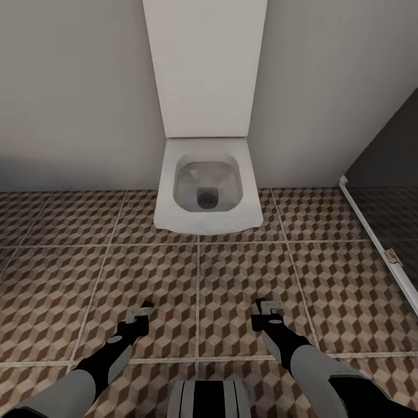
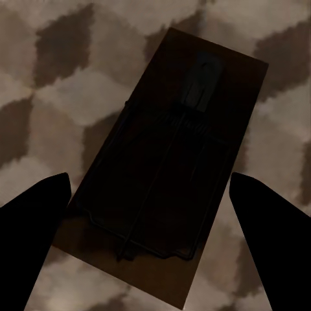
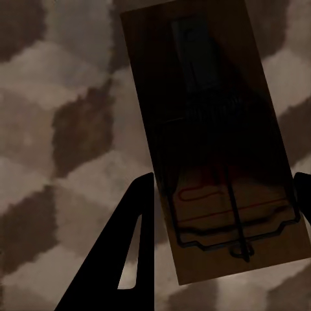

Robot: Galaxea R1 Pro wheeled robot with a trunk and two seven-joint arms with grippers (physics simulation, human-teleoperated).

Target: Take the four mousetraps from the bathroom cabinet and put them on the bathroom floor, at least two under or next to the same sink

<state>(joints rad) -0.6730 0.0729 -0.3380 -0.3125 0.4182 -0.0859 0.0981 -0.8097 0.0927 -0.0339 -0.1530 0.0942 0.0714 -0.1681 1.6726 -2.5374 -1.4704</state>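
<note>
At the bottom of the head view, the left gripper (image 1: 139,314) and right gripper (image 1: 266,309) hang over the bathroom floor (image 1: 232,290). Each wrist view shows a mousetrap (image 2: 170,162) between parted fingers (image 2: 32,220); the second mousetrap (image 3: 210,136) too. Both are gripped. Beyond, at upper centre, stands a white toilet (image 1: 206,186).

A mousetrap (image 2: 172,152) lies between the two dark fingertips (image 2: 32,214) of the left gripper (image 2: 149,207), which grip it by its two side edges. Beneath it is the cube-patterned bathroom floor (image 2: 58,84). The trap's board looks dark, with a wire frame and spring on top.
</note>
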